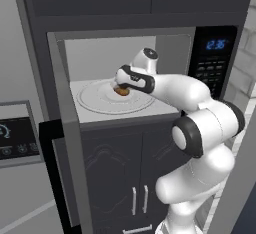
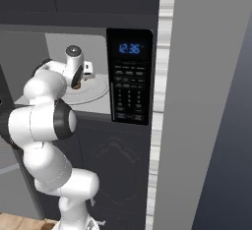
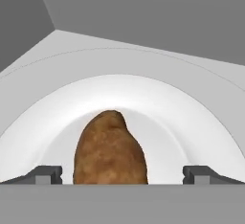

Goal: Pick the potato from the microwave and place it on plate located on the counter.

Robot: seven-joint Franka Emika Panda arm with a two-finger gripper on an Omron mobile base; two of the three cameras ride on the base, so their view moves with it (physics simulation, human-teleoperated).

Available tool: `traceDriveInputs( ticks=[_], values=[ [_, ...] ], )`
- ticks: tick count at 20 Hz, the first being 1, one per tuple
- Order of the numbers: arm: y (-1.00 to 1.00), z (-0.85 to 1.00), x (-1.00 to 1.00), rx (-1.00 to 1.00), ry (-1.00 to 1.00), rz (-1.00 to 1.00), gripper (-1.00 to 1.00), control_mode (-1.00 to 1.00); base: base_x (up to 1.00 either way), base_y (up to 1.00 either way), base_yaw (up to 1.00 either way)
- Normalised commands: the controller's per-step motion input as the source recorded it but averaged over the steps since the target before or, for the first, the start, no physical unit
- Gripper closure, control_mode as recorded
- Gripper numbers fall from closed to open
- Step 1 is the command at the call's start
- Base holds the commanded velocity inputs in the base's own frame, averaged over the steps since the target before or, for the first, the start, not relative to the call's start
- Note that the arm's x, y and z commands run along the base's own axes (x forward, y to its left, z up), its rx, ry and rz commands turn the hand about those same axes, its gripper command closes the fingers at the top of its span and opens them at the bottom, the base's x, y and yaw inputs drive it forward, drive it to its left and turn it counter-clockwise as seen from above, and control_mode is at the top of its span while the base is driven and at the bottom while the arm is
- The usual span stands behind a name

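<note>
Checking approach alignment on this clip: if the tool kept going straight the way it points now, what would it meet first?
The potato. It lies in a white dish on the turntable between the open fingertips, dead ahead of the tool. Depth is unclear, but nothing shows in between.

Pale grey floor of the open microwave [image 1: 165, 109] carrying a white translucent turntable disc [image 1: 95, 98], round and flat, lying across most of it. On the disc, a white dish, and in it a brown potato [image 3: 110, 152], resting toward 3 o'clock of its centre in the left base view, at 6 o'clock in the hand view.
</note>
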Motion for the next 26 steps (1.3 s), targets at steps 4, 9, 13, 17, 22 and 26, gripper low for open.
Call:
traceDriveInputs(
  ticks=[4,9,13,17,22,26],
  values=[
    [0.14,-0.24,0.18,0.0,0.0,0.0,-1.0,-1.0,0.0,0.0,0.0],
    [0.1,-0.21,0.18,0.0,0.0,0.0,-1.0,-1.0,0.0,0.0,0.0],
    [0.0,-0.14,0.1,0.0,0.0,0.0,-1.0,-1.0,0.0,0.0,0.0],
    [0.0,-0.12,0.06,0.0,0.0,0.0,-1.0,-1.0,0.0,0.0,0.0],
    [0.0,-0.19,0.01,0.0,0.0,0.0,1.0,-1.0,0.0,0.0,0.0],
    [0.0,-0.24,0.0,0.0,0.0,0.0,1.0,-1.0,0.0,0.0,0.0]
  ],
)
